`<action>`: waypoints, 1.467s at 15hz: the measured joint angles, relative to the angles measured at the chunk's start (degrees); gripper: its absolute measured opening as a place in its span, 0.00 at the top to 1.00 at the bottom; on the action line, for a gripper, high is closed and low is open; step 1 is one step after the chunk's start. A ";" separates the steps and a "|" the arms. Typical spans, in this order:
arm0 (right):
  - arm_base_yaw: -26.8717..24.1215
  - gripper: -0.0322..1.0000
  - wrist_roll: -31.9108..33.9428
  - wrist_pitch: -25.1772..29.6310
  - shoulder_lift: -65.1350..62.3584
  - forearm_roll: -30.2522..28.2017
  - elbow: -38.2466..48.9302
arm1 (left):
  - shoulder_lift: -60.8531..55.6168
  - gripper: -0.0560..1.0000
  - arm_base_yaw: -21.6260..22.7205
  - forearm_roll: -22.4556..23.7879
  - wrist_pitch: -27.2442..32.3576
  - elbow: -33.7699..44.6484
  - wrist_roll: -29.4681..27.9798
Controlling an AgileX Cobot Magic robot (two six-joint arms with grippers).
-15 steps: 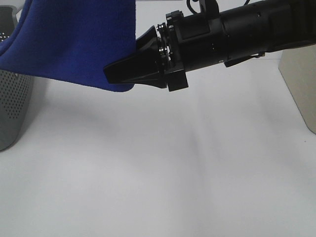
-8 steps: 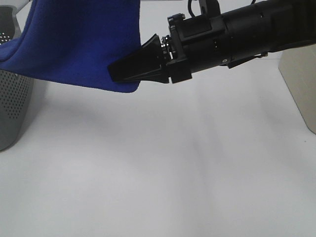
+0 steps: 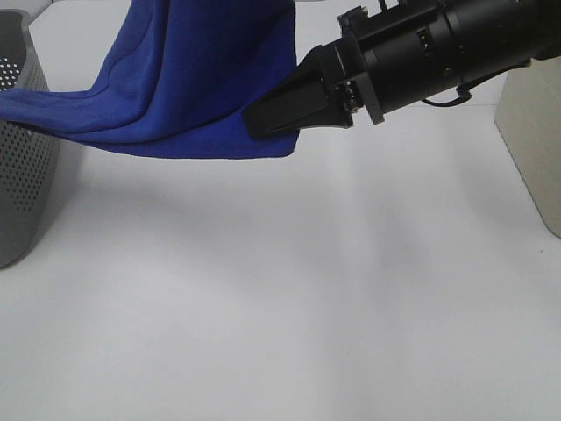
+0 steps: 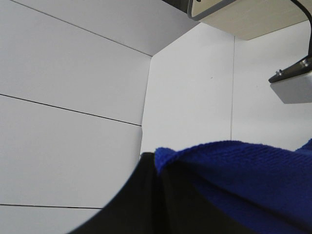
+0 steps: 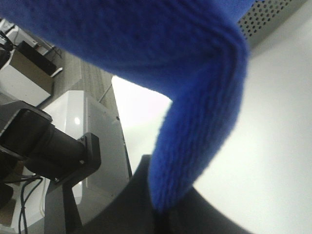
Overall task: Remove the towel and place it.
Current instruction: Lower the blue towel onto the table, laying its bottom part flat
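Observation:
The deep blue towel point(image 3: 197, 79) hangs in the air. One end hangs in front of a grey perforated basket point(image 3: 22, 175) at the left, and its top runs out of the exterior view. My right gripper point(image 3: 256, 125) reaches in from the right and is shut on the towel's lower right edge. In the right wrist view a fold of the towel point(image 5: 195, 107) is pinched between the black fingers of that gripper point(image 5: 156, 212). In the left wrist view my left gripper point(image 4: 158, 168) is shut on another part of the towel point(image 4: 234, 175). The left arm is outside the exterior view.
A white tabletop point(image 3: 289, 298) lies below the towel. A beige box point(image 3: 535, 149) stands at the right edge. The grey basket stands at the left edge. The left wrist view faces white wall panels point(image 4: 73, 73).
My right gripper has moved right with the towel's edge. The towel has been drawn further out from in front of the basket and now stretches wider across the view.

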 joint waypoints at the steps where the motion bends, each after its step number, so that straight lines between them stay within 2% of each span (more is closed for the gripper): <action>1: 0.00 0.96 1.72 -0.23 -0.57 -1.83 -0.40 | 0.11 0.95 0.00 0.00 -0.06 0.00 -0.11; 2: 0.00 0.96 6.25 -1.26 -1.49 -5.50 -1.49 | 0.29 0.95 0.00 -0.06 -0.80 0.00 -1.49; 4: 0.00 0.96 19.31 -3.09 -2.92 -15.01 -4.70 | 0.57 0.95 0.00 -0.06 -3.90 0.00 -8.65; 7: -0.17 0.96 39.02 -0.40 -4.18 -32.60 -13.75 | 0.57 0.95 0.00 2.64 -8.42 0.00 -22.92; 9: -0.17 0.96 47.50 4.70 -4.58 -43.95 -21.26 | 0.57 0.95 0.00 8.14 -10.14 0.00 -34.61; 11: -0.17 0.96 51.62 9.40 -4.70 -50.76 -27.44 | 0.57 0.95 0.00 12.83 -10.83 0.00 -41.88; 12: -0.17 0.96 55.46 13.12 -4.81 -58.79 -35.58 | 0.80 0.95 0.00 17.70 -12.26 0.00 -48.24; 14: -0.40 0.96 57.12 13.69 -4.81 -64.00 -42.40 | 1.83 0.95 0.00 21.60 -14.67 0.00 -53.51; 16: -0.40 0.96 57.24 13.81 -4.93 -65.72 -45.72 | 3.15 0.95 0.80 24.52 -16.56 0.00 -56.72; 18: -0.40 0.96 57.24 13.24 -4.93 -68.07 -47.21 | 4.70 0.95 4.30 25.84 -19.31 0.00 -60.62; 20: -0.40 0.96 57.24 7.62 -4.93 -71.85 -47.33 | 5.90 0.95 8.59 25.73 -22.35 0.00 -62.68; 22: -0.40 0.96 57.18 -2.01 -4.93 -74.26 -47.33 | 6.99 0.95 12.09 23.09 -28.30 0.00 -63.03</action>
